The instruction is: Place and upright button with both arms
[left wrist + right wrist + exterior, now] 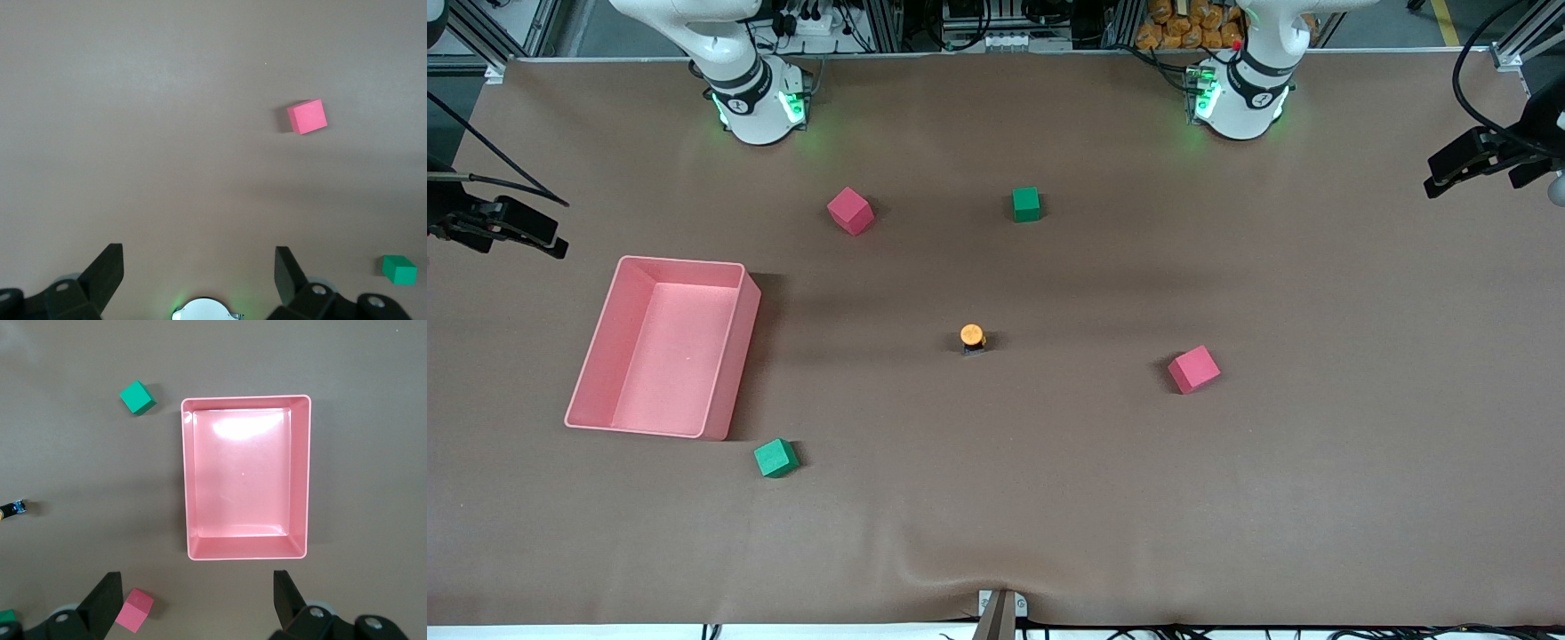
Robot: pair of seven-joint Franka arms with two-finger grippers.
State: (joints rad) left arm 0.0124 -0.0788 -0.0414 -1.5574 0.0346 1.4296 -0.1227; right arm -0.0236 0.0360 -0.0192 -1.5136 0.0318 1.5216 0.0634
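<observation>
Now the tiny push-button with a round orange cap on a black body (972,338) stands upright on the brown table, toward the left arm's end from the pink plastic bin (663,346). Left gripper (199,270) and right gripper (198,590), above the table, hang wide open, holding nothing.

Bare cloth rings the button (972,336) on every side; my nearest obstacles, a green cube and a red cube, sit well apart.
</observation>
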